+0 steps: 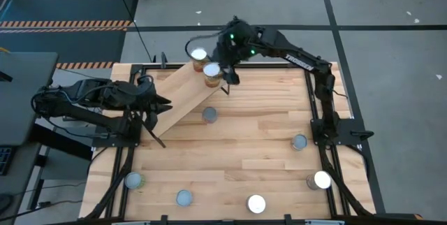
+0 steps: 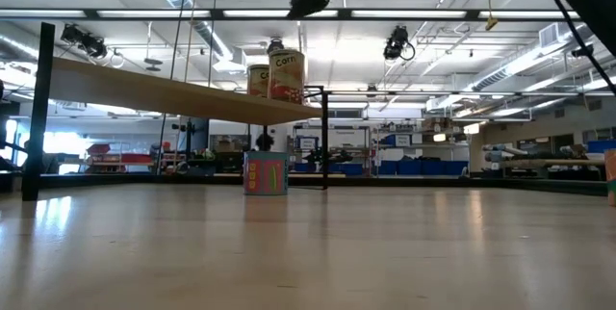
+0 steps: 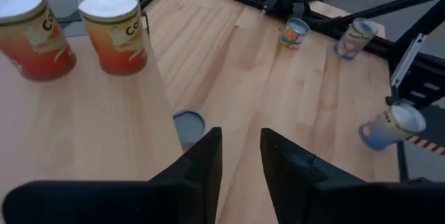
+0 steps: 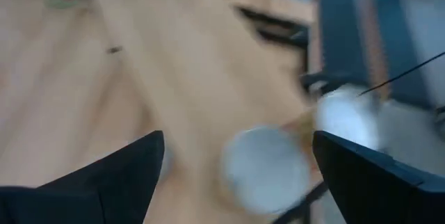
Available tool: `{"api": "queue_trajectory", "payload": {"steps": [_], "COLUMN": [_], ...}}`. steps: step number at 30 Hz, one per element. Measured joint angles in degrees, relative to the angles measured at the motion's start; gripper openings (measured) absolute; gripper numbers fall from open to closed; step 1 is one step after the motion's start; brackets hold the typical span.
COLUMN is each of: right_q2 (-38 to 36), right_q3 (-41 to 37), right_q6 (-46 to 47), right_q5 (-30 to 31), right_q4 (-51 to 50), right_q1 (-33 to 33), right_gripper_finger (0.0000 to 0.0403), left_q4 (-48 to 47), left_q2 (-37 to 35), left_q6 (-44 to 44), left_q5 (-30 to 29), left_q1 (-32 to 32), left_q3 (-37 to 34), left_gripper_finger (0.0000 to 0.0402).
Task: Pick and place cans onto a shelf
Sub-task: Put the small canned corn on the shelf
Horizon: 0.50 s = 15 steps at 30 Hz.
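High view shows your right gripper, fingers spread wide, just beside two cans on the shelf.

Two cans stand side by side at the shelf's far end. One can sits beside the shelf's right edge. Others lie along the table's near and right edges.

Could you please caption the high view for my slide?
Right gripper open above two cans on the shelf; six more wait on the table.
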Motion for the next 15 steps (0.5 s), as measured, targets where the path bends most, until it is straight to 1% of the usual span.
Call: {"api": "queue_trajectory", "payload": {"steps": [3,6,10,15], "right_q2": [-0.4,-0.4,-0.4,-0.4], "right_q3": [0.0,-0.2,-2.6,-10.8], "right_q6": [2.2,5.0,12.4,23.0], "right_q5": [2.1,5.0,5.8,12.0], "right_q4": [-6.3,-11.1,-11.1,-4.9], "right_q1": [4.5,9.6,16.2,22.4], "right_gripper_finger": [0.0356,0.0348,0.0346,0.0346], "left_q4": [0.0,0.0,-0.1,-1.4], "left_q2": [0.0,0.0,0.0,0.0], "left_q6": [-0.4,-2.3,-5.3,-8.9], "left_q5": [1.2,3.6,8.1,11.9], "left_q1": [0.0,0.0,0.0,0.0], "left_q3": [0.0,0.0,0.0,0.0], "left_gripper_finger": [0.0105,0.0105,0.0105,0.0105]}}
